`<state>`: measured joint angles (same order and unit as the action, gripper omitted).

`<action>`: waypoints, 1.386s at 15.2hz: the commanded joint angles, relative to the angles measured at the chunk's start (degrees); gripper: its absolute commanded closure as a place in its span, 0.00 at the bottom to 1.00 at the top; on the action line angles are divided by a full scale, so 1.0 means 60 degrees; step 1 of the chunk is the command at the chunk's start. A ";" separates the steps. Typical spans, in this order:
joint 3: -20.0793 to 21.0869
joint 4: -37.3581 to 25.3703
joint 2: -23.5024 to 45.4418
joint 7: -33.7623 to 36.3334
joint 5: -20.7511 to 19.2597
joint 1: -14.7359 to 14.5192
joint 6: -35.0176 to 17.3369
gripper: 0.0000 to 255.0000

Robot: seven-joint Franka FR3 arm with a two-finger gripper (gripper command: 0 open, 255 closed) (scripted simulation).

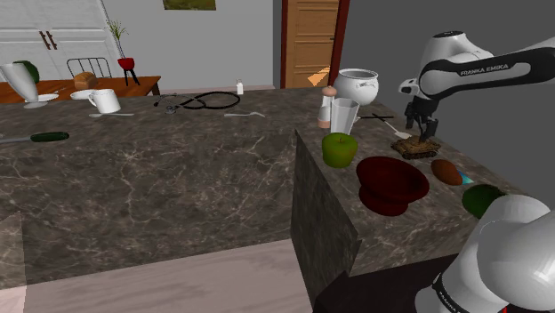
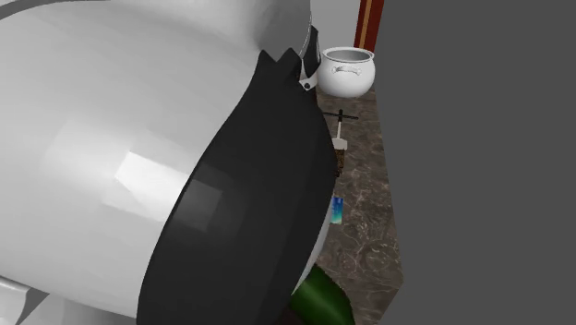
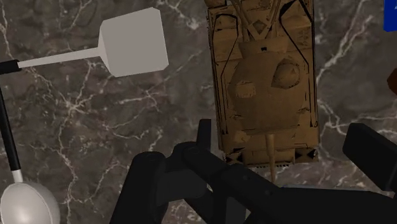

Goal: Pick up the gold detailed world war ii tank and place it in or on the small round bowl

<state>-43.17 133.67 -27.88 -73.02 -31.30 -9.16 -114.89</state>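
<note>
The gold-brown tank stands on the dark marble counter, just beyond a dark red round bowl that holds nothing. My black gripper hangs right above the tank, apart from it. In the wrist view the tank lies straight ahead with its turret up. My gripper is open there, with its fingers spread wider than the hull and not touching it. A sliver of the tank peeks past the arm's big link in the second exterior view.
Beside the tank lie a white spatula and a spoon. A green apple, a pale cup and a white pot stand near the counter's inner edge. A brown object and a green one lie near the bowl.
</note>
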 commanded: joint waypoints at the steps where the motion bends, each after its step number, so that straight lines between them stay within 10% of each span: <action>1: -0.0151 0.0128 0.0128 -0.0027 -0.0032 -0.0018 -0.0280 0.00; 10: -0.0271 0.0243 0.0224 -0.0028 -0.0062 -0.0035 -0.0502 0.00; 11: -0.0271 0.0244 0.0223 -0.0029 -0.0062 -0.0035 -0.0502 1.00; 21: -0.0218 0.0154 0.0174 -0.0046 -0.0042 -0.0032 -0.0364 1.00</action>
<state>-44.68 134.85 -26.63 -73.29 -31.59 -9.42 -117.57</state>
